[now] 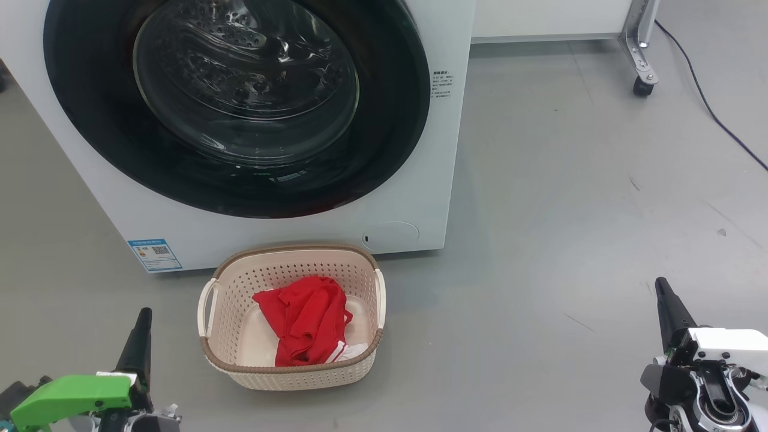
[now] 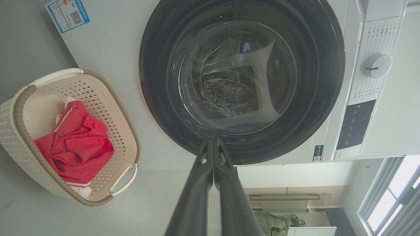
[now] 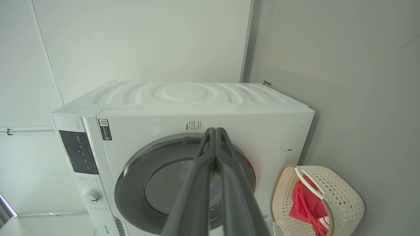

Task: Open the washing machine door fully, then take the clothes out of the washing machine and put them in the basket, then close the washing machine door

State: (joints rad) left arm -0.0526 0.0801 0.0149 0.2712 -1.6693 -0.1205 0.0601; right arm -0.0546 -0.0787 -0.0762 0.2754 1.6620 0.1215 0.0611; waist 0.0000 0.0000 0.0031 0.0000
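Since the washing machine door (image 1: 240, 90) sits flush on the washing machine (image 1: 432, 180) and the clothes (image 1: 306, 327) lie in the basket (image 1: 300, 375) just in front, every step looks done. The left gripper (image 1: 143, 321) and right gripper (image 1: 663, 291), near corners, are pinched closed and empty, so nothing further seems needed.

Left pincer (image 1: 144, 315) low at left of head view, empty, dark fingers pressed together, pointing up view. Green wrist cover (image 1: 72, 393) behind it. Right pincer (image 1: 660, 285) low at right, also closed and empty, tips leaning slightly left. White wrist housing (image 1: 729, 345) behind. Wrist views: left fingers (image 2: 197, 183) and right fingers (image 3: 193, 186) meet at tips, no gap.
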